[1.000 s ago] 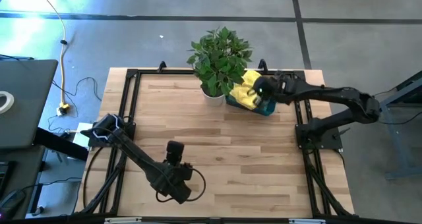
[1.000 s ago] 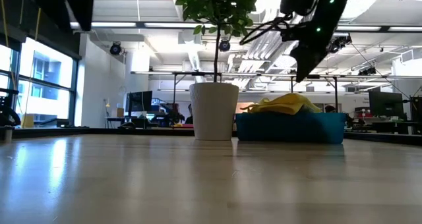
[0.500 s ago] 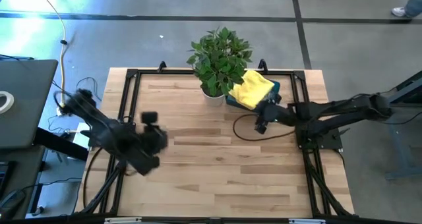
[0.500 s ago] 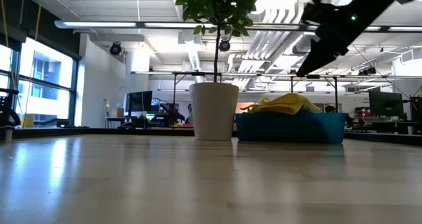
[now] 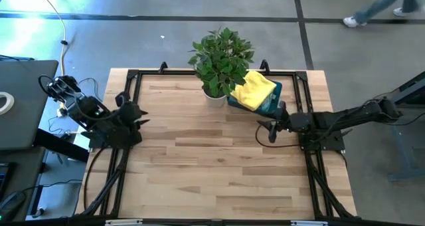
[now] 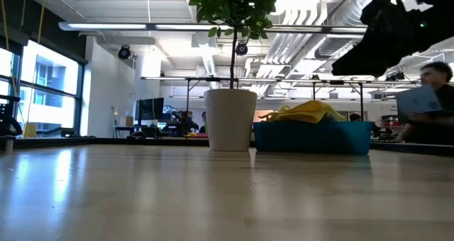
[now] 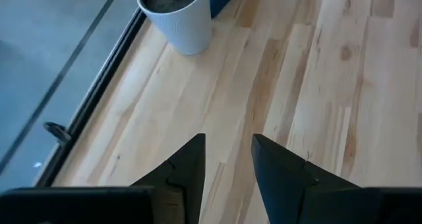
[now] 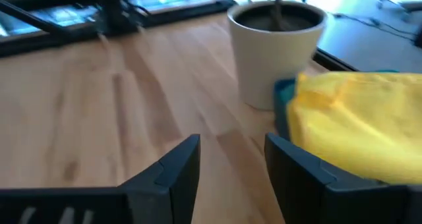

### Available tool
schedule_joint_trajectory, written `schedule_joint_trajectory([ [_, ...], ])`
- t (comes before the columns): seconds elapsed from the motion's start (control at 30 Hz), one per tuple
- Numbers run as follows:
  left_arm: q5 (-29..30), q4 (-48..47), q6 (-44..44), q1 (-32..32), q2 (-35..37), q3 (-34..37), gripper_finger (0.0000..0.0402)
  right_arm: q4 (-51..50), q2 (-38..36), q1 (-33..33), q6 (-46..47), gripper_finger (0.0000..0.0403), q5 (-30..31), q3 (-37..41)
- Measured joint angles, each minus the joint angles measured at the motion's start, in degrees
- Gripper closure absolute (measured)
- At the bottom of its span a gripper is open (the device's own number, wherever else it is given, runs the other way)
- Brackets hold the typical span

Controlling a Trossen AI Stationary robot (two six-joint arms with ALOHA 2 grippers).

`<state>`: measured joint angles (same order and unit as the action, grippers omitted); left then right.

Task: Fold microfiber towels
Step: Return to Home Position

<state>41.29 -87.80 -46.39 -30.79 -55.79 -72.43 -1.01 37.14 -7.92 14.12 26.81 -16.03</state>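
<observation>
A yellow microfiber towel (image 5: 254, 92) lies bunched on top of the teal bin (image 5: 272, 106) at the table's far right, beside the potted plant (image 5: 221, 56). In the low view the towel (image 6: 303, 112) rises above the bin's rim (image 6: 312, 137). My right gripper (image 5: 269, 129) hovers just on the near side of the bin, open and empty; its wrist view shows the towel (image 8: 349, 115) and the pot (image 8: 277, 49) ahead. My left gripper (image 5: 139, 115) is drawn back over the table's left edge, open and empty (image 7: 227, 159).
The white pot (image 7: 177, 16) stands on the wood at the far side. The black frame rail (image 5: 129, 93) runs along the table's edges. A laptop (image 5: 20, 103) sits off the left side. People pass behind the table (image 6: 425, 103) and on the floor (image 5: 378, 6).
My left arm has swung from the near middle of the table back to its left edge, rising and rolling. My right gripper has left the yellow towel in the bin and come down toward the near side of the bin, tipping up closer to level.
</observation>
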Motion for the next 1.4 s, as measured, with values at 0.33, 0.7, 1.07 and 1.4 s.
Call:
schedule_joint_trajectory([
  [0.33,0.3,15.1,0.2,0.0,14.1,19.2,0.0289,18.2,-5.1,-3.1,-1.1,0.0242,-2.1,10.9],
  [0.7,-0.1,35.7,2.0,0.0,21.9,36.1,0.0289,26.1,-5.0,-3.6,-0.7,0.0242,-2.9,15.5],
  [1.07,-1.9,68.1,13.0,0.0,22.0,51.2,0.0289,25.5,-5.0,-3.6,-1.6,0.0242,-2.9,15.5],
  [1.4,-1.8,87.0,17.9,4.6,22.1,60.8,0.0289,24.1,-5.0,-3.5,-1.5,0.0242,-2.8,15.5],
])
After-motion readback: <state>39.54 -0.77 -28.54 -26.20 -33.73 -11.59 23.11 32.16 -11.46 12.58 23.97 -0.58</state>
